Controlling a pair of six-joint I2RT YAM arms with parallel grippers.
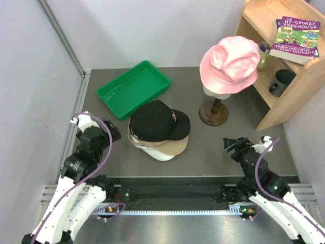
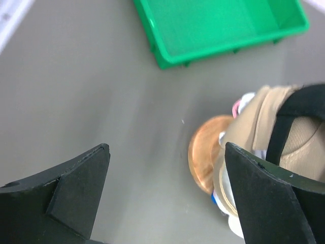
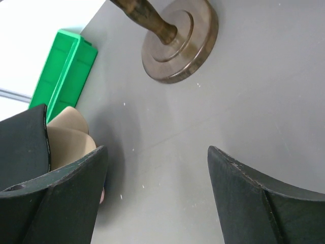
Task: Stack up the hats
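A stack of hats sits mid-table, with a black cap point(image 1: 158, 121) on top, a tan cap point(image 1: 175, 146) under it and a white cap point(image 1: 162, 154) at the bottom. In the left wrist view the tan cap point(image 2: 251, 132) rests over a round wooden base point(image 2: 204, 157). A pink hat point(image 1: 229, 62) sits on the cream mannequin head at the back right. My left gripper point(image 1: 107, 133) point(image 2: 167, 178) is open and empty, left of the stack. My right gripper point(image 1: 234, 145) point(image 3: 157, 173) is open and empty over bare table, right of the stack.
A green tray point(image 1: 133, 88) point(image 2: 223, 25) point(image 3: 63, 76) lies at the back left. The mannequin's wooden stand point(image 1: 214, 113) point(image 3: 180, 43) rises right of the stack. A wooden shelf point(image 1: 299, 76) with a book point(image 1: 295, 38) and mugs fills the right back corner.
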